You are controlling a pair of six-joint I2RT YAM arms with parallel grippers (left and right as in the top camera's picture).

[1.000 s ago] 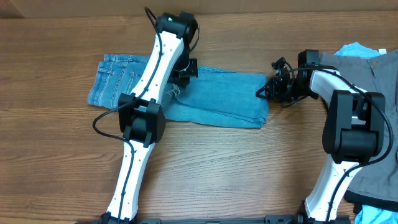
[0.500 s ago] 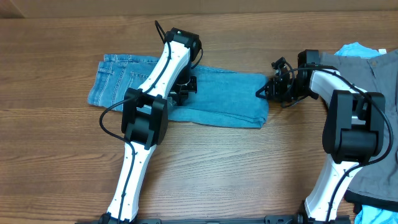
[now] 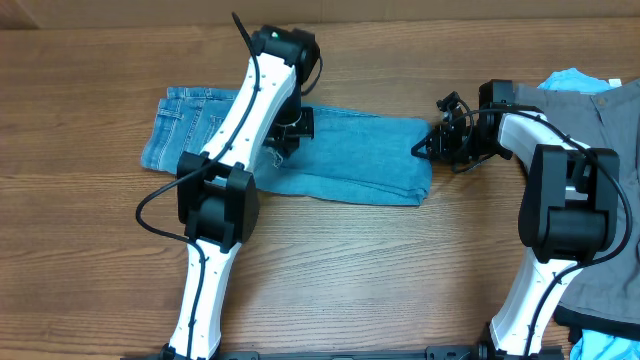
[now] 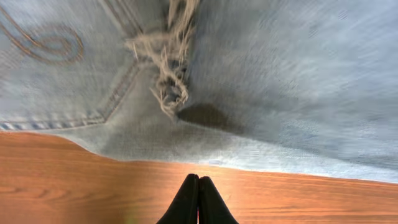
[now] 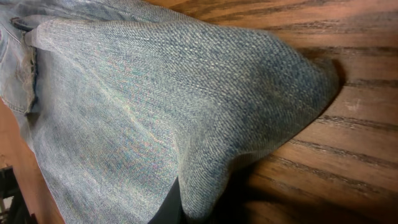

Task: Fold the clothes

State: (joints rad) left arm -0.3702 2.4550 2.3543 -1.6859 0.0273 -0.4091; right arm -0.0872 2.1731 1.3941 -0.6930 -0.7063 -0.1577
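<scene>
The light-blue jeans (image 3: 340,160) lie folded across the middle of the table, waist and back pockets at the left (image 3: 185,125). Their frayed hem (image 4: 169,78) rests on top of the denim near a pocket seam. My left gripper (image 3: 288,130) hovers over the jeans' middle. In the left wrist view it (image 4: 199,182) is shut with nothing in it, its tips over bare wood just off the jeans' edge. My right gripper (image 3: 425,146) is at the jeans' right fold edge. In the right wrist view it (image 5: 186,210) is shut on the denim fold (image 5: 205,124), which drapes over and hides the fingers.
Grey trousers (image 3: 605,200) lie spread at the table's right side under the right arm, with a bright-blue garment (image 3: 575,80) at their top edge. The left arm (image 3: 225,190) crosses over the jeans from the front edge.
The left arm has swung: its elbow went left and the gripper shifted slightly toward the front edge over the jeans. The right arm and the jeans have not moved.
</scene>
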